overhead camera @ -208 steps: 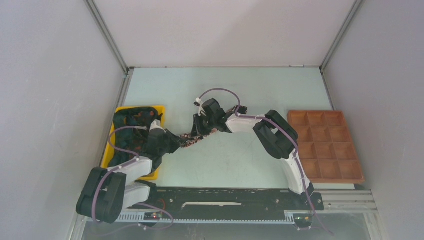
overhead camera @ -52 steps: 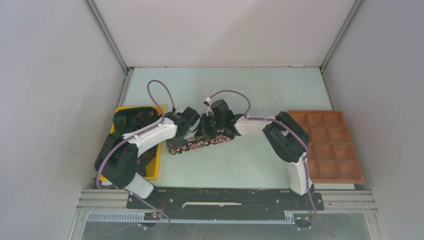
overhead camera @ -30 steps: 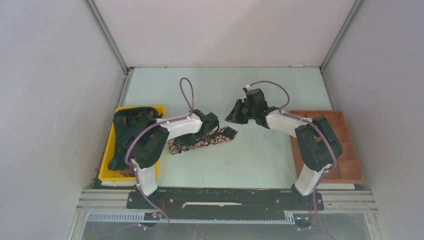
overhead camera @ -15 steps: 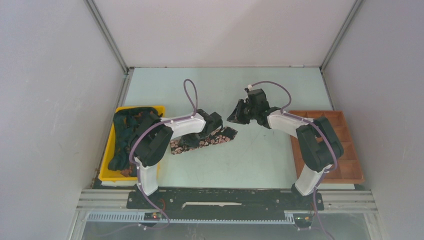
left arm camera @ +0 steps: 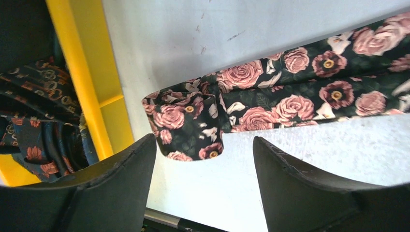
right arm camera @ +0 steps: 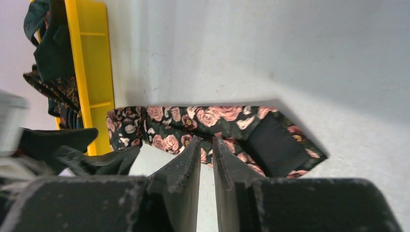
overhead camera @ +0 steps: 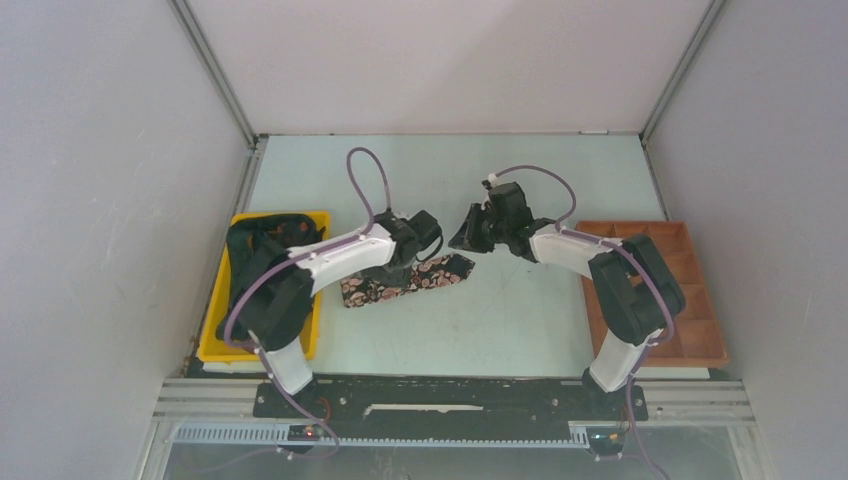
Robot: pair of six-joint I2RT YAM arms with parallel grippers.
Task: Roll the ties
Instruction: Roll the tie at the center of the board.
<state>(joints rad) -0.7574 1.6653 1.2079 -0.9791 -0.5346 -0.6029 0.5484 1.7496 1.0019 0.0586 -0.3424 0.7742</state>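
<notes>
Both arms reaching in toward centre, grippers near each other but apart.
Left arm (overhead camera: 340, 255) stretched forward and right; left gripper (left arm camera: 204, 145) tilted down, jaws spread wide, nothing between. Right arm (overhead camera: 565, 248) folded at elbow, forearm pointing left; right gripper (right arm camera: 207, 143) fingers nearly touching, thin slit, empty.

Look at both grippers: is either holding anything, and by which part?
Nothing is held. The left gripper stands open over the tie; the right gripper is nearly shut, empty.
</notes>
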